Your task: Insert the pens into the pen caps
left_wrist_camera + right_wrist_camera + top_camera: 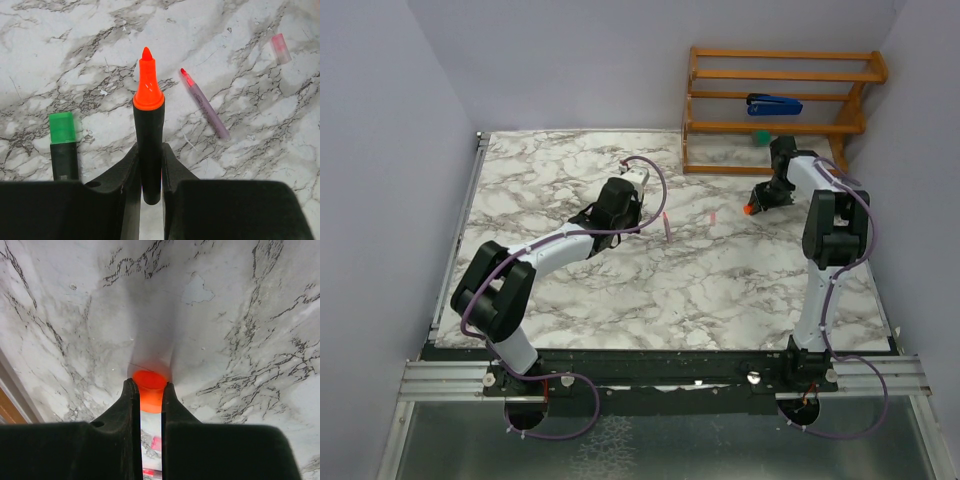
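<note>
The left gripper point(150, 152) clamps the light, rigid, orange-tipped black marker pen point(148, 100) mid-barrel. The right gripper point(149, 390) pinches the small, likely slippery orange plastic cap point(149, 380) by its sides.

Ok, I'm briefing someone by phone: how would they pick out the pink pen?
On the marble table, look near the middle, just right of the left gripper. The pink pen lies flat there, slim and pale, unlike its thick black neighbours, the orange-tipped pen and the green-ended pen.
</note>
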`<state>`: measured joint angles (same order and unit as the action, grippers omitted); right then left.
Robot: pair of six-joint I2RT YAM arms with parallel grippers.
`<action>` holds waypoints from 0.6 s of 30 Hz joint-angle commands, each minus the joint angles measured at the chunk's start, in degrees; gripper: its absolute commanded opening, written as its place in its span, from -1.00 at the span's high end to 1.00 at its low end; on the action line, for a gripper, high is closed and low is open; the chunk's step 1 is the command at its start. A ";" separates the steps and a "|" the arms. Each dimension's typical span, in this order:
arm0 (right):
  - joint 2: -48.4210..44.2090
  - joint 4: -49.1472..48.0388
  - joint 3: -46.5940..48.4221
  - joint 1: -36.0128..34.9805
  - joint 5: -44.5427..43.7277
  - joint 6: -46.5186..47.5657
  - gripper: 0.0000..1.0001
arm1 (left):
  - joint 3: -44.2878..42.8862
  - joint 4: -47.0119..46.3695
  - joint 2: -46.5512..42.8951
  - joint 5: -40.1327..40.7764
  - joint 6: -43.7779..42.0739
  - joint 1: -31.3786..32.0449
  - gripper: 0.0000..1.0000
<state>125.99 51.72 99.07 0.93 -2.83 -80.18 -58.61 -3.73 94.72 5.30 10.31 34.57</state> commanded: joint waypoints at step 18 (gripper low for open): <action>-36.31 -24.85 -25.74 -7.52 -11.65 28.83 1.00 | 7.97 -2.23 -10.04 -13.00 4.33 1.47 1.00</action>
<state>97.51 37.58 77.73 -3.84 -9.93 -63.48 -53.32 -4.01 87.59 -2.61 13.91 35.03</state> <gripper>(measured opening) 0.208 0.173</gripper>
